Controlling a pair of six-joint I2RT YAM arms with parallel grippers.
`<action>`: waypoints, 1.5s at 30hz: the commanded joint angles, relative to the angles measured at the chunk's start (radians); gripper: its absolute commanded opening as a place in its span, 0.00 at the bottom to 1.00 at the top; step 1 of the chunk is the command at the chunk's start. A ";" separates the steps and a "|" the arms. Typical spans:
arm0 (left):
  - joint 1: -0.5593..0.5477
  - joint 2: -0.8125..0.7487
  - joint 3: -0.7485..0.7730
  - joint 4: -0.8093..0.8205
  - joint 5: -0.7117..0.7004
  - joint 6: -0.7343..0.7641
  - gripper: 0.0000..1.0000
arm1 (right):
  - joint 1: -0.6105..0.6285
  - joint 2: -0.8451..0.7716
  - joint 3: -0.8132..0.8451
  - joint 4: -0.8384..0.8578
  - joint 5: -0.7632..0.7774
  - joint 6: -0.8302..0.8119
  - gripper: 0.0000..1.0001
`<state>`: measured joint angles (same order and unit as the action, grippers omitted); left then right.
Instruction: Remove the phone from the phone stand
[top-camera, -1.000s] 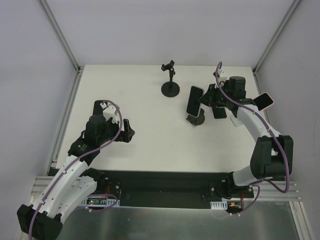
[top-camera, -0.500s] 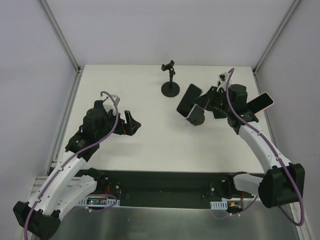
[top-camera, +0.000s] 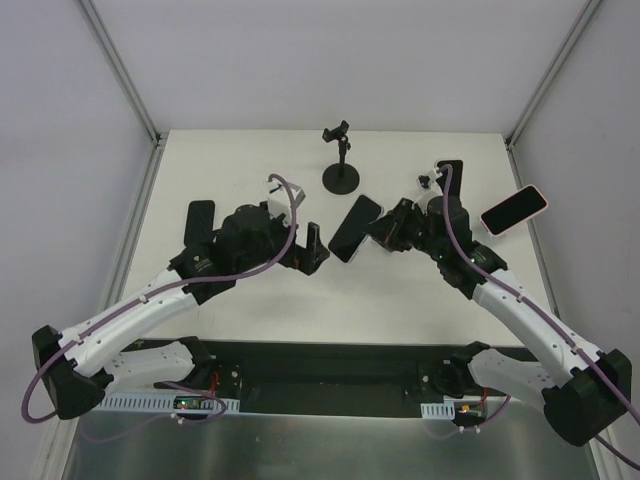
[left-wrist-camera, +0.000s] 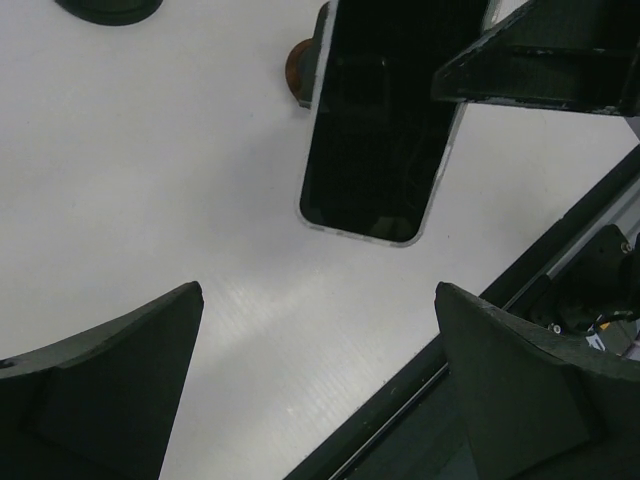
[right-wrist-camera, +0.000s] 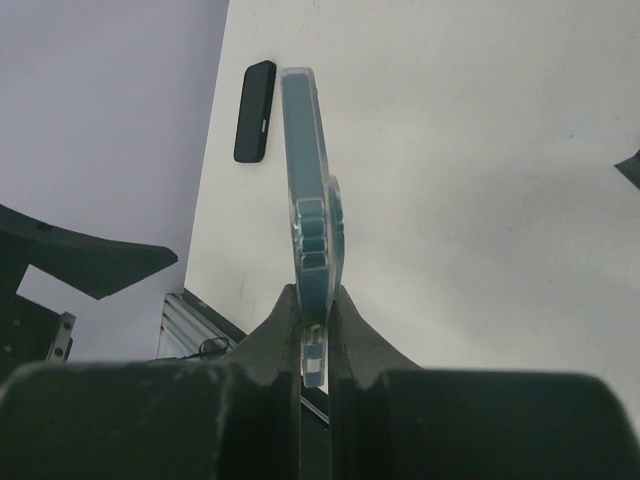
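Observation:
The phone (top-camera: 355, 227), black-screened in a clear case, hangs tilted above the table's middle. My right gripper (top-camera: 385, 231) is shut on its edge; the right wrist view shows the phone (right-wrist-camera: 305, 170) edge-on between the fingers of my right gripper (right-wrist-camera: 313, 295), with a round bulge on its back. My left gripper (top-camera: 312, 250) is open and empty just left of the phone; its wrist view shows the gripper (left-wrist-camera: 315, 300) below the phone (left-wrist-camera: 385, 130). A brown round part (left-wrist-camera: 297, 72) peeks from behind the phone. It is part of the stand that held the phone.
An empty black phone stand (top-camera: 341, 162) is at the back middle. A pink phone (top-camera: 514, 210) lies at the right, a black phone (top-camera: 200, 220) at the left, also in the right wrist view (right-wrist-camera: 255, 125). Another black object (top-camera: 450, 172) lies at the back right.
My right gripper has carried the phone left and forward, tilting it flatter. My left arm has swung right toward the table's middle, close to the phone.

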<state>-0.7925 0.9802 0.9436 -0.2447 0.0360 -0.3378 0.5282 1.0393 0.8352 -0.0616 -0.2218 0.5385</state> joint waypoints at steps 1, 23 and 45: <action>-0.135 0.083 0.112 0.002 -0.206 0.075 0.99 | 0.044 -0.056 -0.002 -0.015 0.113 0.115 0.01; -0.522 0.555 0.400 -0.117 -0.620 0.454 0.72 | 0.105 -0.162 -0.027 -0.113 0.208 0.307 0.01; -0.531 0.635 0.391 -0.127 -0.769 0.473 0.12 | 0.107 -0.136 -0.039 -0.084 0.216 0.391 0.01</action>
<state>-1.3159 1.6165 1.3140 -0.3573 -0.7132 0.1299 0.6304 0.9115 0.7799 -0.2436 -0.0029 0.8932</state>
